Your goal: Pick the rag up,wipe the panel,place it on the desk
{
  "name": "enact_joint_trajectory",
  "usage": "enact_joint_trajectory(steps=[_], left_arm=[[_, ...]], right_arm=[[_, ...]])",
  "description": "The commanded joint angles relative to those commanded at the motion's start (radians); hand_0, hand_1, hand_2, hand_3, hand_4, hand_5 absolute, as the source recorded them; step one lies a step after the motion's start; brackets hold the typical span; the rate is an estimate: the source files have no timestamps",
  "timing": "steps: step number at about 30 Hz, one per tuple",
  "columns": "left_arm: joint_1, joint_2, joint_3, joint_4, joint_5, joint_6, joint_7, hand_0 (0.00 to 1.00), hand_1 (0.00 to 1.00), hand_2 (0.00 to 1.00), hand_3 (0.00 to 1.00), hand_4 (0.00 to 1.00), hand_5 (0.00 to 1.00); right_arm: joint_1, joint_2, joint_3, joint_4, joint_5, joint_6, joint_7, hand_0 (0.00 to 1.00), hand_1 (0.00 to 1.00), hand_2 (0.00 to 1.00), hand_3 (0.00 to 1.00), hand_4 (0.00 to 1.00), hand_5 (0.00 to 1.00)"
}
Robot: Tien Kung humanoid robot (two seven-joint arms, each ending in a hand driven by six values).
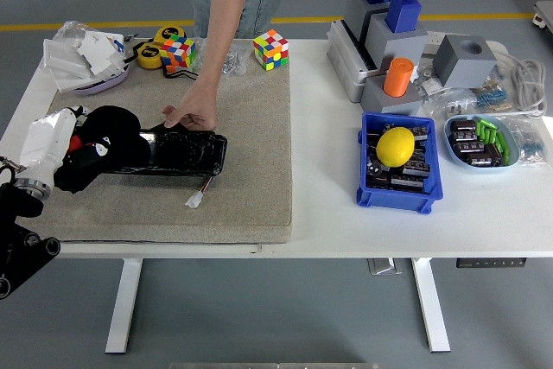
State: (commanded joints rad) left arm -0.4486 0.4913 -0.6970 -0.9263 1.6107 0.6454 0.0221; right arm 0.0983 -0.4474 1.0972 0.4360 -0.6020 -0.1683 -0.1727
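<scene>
The black rag (111, 137), with small red and white marks, lies bunched over the left end of the black panel (183, 153). My left hand (67, 140), white-shelled, comes in from the left edge and is shut on the rag; the cloth hides most of its fingers. The panel lies flat on the beige mat (255, 127). A person's hand (192, 115) reaches down from the far side and presses on the panel's upper edge. My right arm does not show.
A small white connector (194, 200) on a wire trails below the panel. Rubik's cubes (270, 48) and tape rolls (152, 54) sit at the mat's far edge. A blue bin (397, 162) with a yellow lemon stands to the right, grey fixtures behind it.
</scene>
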Motion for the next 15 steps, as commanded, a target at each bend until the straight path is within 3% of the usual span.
enact_joint_trajectory(steps=[8, 15], left_arm=[[-0.005, -0.018, 0.009, -0.056, 0.024, 0.000, 0.007, 0.195, 0.117, 0.307, 0.574, 0.520, 0.200], [-0.030, -0.038, 0.082, -0.100, 0.020, 0.000, 0.012, 0.196, 0.116, 0.306, 0.575, 0.520, 0.200]], right_arm=[[0.001, 0.001, -0.002, -0.001, 0.001, -0.001, 0.002, 0.741, 0.648, 0.695, 0.613, 0.992, 0.583], [0.002, 0.001, -0.004, -0.002, 0.001, 0.000, 0.004, 0.741, 0.648, 0.695, 0.614, 0.993, 0.584]])
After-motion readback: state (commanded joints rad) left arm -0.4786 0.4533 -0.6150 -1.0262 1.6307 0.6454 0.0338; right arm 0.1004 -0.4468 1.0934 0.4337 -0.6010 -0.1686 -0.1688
